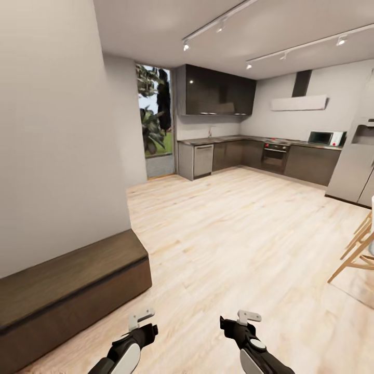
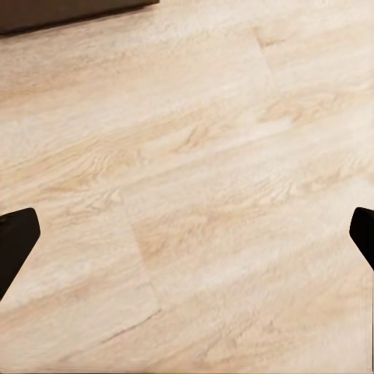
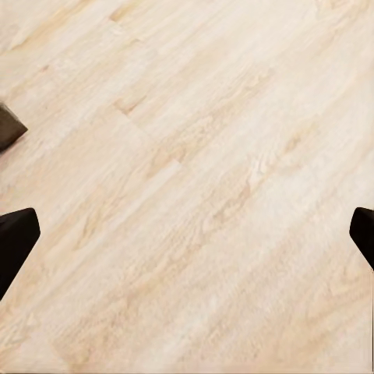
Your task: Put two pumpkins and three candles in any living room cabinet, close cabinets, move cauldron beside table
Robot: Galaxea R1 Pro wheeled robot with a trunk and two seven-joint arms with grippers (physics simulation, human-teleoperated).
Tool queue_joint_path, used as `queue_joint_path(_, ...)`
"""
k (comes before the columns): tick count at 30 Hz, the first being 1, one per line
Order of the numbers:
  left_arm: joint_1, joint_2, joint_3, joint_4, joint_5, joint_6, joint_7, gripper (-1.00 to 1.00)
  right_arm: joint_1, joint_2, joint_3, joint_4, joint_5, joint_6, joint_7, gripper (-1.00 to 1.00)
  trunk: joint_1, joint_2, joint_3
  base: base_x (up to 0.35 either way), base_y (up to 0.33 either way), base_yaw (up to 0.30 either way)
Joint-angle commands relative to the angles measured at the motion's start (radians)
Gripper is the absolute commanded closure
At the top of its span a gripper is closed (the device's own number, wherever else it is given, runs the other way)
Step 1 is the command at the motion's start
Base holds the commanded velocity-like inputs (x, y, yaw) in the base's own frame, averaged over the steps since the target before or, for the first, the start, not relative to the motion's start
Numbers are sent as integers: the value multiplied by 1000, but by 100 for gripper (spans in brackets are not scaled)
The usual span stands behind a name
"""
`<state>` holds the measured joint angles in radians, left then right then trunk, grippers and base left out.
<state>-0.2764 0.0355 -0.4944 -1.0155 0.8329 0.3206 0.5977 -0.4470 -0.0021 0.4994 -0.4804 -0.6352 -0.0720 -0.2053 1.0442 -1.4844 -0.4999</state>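
**Both claws empty over bare floor, cabinet at your near left**

You are looking across an open room with a pale wood plank floor (image 1: 234, 228). Your left claw (image 1: 143, 324) and right claw (image 1: 240, 323) sit low at the near edge of the head view, side by side and well apart from each other, both above the floor. In each wrist view the two dark fingertips (image 2: 17, 241) stand at opposite edges of the picture with only floorboards between them, so both claws are spread wide and hold nothing; the right one shows the same in its own view, fingertips (image 3: 15, 245) far apart.

The cabinet (image 1: 67, 291) lies at your near left: a long, low, dark-brown unit set against the grey wall (image 1: 52, 130), its flat front shut as far as you can see. Its near end runs out of the picture. A dark strip of it shows at the edge of the left wrist view (image 2: 70, 12), and a small dark corner at the edge of the right wrist view (image 3: 9, 128), though you cannot tell for sure what that corner belongs to.

Far ahead is the kitchen: dark cupboards (image 1: 215, 93) above a tabletop (image 1: 228, 139), an oven (image 1: 275, 156), a microwave (image 1: 323, 137), and a tall window (image 1: 154, 117) with greenery outside. At the right edge stand pale wooden stool legs (image 1: 358, 249).
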Motion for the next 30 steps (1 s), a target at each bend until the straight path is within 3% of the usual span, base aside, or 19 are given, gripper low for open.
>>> queue_joint_path(1, -1, 1, -3, -2, 6, 2, 8, -100, -1, -1, 8, -1, -11, -6, -6, -100, 0, -1, -2, -5, -321, 245)
queue_joint_path(14, -1, 1, -2, -2, 6, 1, 8, -100, -1, -1, 8, -1, -10, -5, -7, -100, 0, -1, -12, -1, -300, 245)
queue_joint_path(30, -1, 2, -1, -2, 11, 0, 8, -100, -1, -1, 8, -1, -9, -5, -7, -100, 0, -1, -25, 0, -17, 245)
